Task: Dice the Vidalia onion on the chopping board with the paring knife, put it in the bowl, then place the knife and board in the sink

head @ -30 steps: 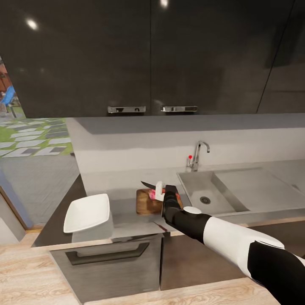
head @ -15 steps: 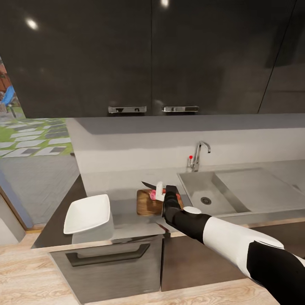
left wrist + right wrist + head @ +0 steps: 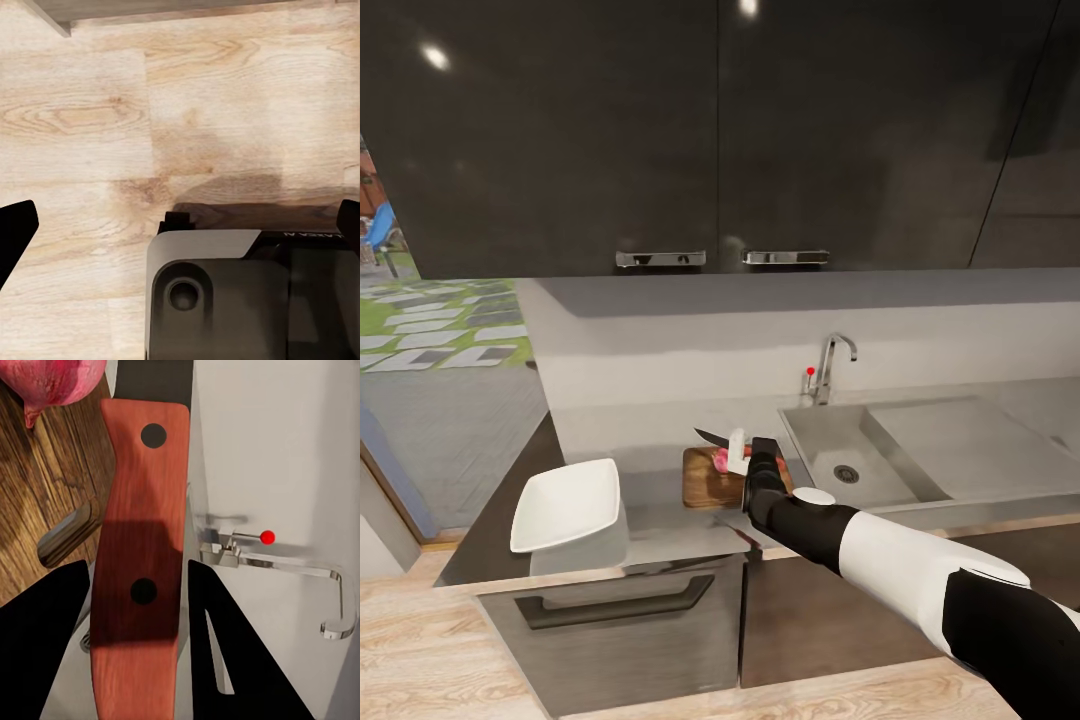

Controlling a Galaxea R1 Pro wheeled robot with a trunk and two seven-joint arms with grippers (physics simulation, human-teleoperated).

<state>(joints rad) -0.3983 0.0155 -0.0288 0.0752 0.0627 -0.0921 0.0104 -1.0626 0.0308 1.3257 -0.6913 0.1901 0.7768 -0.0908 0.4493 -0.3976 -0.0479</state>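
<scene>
Right gripper (image 3: 750, 452) clamps the paring knife (image 3: 139, 547) by its handle, the Vidalia onion (image 3: 54, 381) just beyond on the chopping board (image 3: 705, 482); left gripper's (image 3: 180, 225) fingers spread apart.

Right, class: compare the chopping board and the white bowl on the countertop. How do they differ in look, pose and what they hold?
The chopping board is brown wood with dark grain; the bowl is glossy white. The board lies flat by the sink; the bowl sits upright near the countertop's left end. The board carries the Vidalia onion; the bowl looks empty. Both are squarish with rounded corners.
</scene>
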